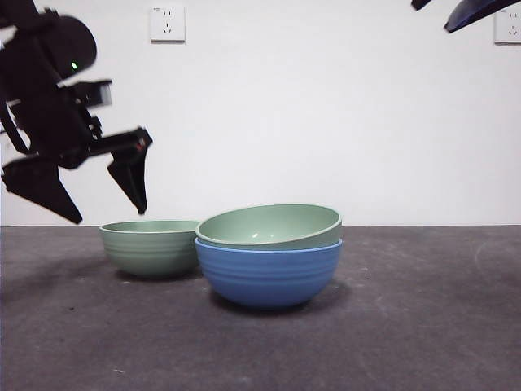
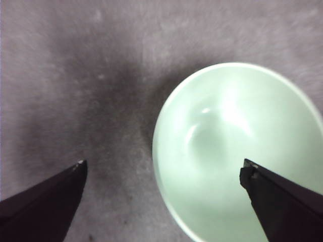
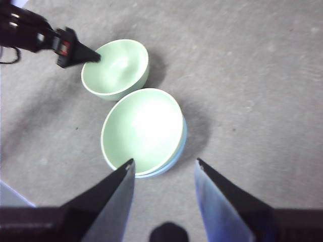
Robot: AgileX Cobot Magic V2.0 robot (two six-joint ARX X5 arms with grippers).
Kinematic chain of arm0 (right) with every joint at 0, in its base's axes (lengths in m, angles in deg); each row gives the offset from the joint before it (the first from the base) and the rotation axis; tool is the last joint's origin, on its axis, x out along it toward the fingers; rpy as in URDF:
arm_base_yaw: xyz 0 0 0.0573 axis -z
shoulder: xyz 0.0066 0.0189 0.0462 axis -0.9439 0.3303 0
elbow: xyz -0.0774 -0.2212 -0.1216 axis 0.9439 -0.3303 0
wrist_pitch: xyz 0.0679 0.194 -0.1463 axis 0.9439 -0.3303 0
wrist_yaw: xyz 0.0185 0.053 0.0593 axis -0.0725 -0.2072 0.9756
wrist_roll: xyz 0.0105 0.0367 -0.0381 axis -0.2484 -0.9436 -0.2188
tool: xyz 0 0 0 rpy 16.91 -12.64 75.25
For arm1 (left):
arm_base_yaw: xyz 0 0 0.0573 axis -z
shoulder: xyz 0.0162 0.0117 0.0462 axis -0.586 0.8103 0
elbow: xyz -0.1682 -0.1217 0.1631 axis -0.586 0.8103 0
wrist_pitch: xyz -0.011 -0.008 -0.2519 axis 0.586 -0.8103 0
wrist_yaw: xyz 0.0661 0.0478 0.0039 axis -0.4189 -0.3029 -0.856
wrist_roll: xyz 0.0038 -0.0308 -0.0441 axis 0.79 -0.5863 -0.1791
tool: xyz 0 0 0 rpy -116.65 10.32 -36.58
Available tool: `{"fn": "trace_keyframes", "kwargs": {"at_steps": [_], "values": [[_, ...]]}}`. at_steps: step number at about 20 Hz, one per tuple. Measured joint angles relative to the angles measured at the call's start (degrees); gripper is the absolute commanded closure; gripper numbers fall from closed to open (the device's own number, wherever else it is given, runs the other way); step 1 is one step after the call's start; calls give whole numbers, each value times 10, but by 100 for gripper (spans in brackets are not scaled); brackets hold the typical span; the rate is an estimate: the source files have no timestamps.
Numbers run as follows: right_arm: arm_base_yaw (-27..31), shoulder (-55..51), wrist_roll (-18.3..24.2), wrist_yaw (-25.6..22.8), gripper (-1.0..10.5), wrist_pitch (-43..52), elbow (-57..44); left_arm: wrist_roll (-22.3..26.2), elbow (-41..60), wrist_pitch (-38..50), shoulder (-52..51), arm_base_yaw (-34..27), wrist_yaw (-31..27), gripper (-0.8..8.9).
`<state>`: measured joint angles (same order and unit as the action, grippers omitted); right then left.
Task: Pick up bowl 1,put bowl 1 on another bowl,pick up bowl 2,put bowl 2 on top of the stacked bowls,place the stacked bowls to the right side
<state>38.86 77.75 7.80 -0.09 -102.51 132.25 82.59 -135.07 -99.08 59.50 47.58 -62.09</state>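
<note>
The ribbed blue bowl [image 1: 269, 275] stands mid-table with one pale green bowl [image 1: 270, 226] nested in it, slightly tilted; from above the green bowl [image 3: 142, 128] nearly covers the blue rim [image 3: 177, 154]. A second pale green bowl [image 1: 151, 246] sits on the table just to the left, touching or almost touching the stack. My left gripper [image 1: 110, 213] hangs open above this loose bowl's left side; in the left wrist view the left gripper [image 2: 164, 164] straddles the near rim of the bowl [image 2: 237, 151], holding nothing. My right gripper [image 3: 164, 162] is open, high up, well to the right of the stack.
The dark grey felt table [image 1: 423, 326] stretches to the right of the bowls. A white wall with sockets [image 1: 167, 23] stands behind. The right arm shows only as a dark tip [image 1: 472, 12] at the top right corner of the front view.
</note>
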Motion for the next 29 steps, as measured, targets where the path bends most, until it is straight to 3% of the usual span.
{"fn": "trace_keyframes", "kwargs": {"at_steps": [4,10,20,25,29], "values": [[0,-10,0,-42,749,-13,0,0,-1,-5,17,1,0,626],[0,-9,0,-44,751,-25,0,0,-1,-24,17,1,0,815],[0,-9,0,-44,751,-44,0,-4,-5,-18,17,4,2,822],[0,-9,0,-44,751,-47,0,5,-57,-87,-24,6,2,822],[0,-9,0,-44,751,-47,0,20,-79,-139,-86,42,21,822]]}}
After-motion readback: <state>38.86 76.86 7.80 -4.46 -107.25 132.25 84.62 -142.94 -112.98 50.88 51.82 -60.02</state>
